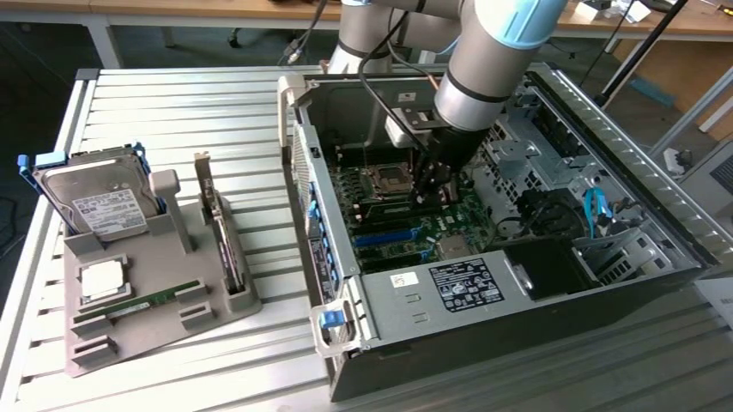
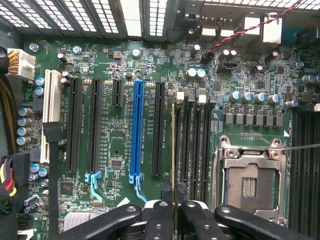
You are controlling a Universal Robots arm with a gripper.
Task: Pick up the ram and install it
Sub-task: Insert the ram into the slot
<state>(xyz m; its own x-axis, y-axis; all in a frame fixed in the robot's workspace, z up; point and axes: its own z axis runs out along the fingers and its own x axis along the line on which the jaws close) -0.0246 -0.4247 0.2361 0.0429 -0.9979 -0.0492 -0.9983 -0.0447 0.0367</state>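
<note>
Inside the open computer case (image 1: 641, 163), my gripper (image 1: 430, 196) hangs low over the motherboard (image 1: 401, 227). In the wrist view the gripper (image 2: 174, 199) is shut on the ram (image 2: 173, 145), seen edge-on as a thin pale strip. The strip runs along the outermost of several black memory slots (image 2: 192, 145), on the side away from the CPU socket (image 2: 250, 180). I cannot tell whether the ram touches the slot. A twin green stick (image 1: 140, 302) lies on the grey tray (image 1: 172, 330) at the exterior view's left.
The tray also carries a silver hard drive (image 1: 101, 202), an upright expansion card (image 1: 223, 245) and a square chip (image 1: 101, 279). Long expansion slots, one of them blue (image 2: 136, 130), lie beside the memory slots. The power supply (image 1: 464, 287), cables and drive cages crowd the case.
</note>
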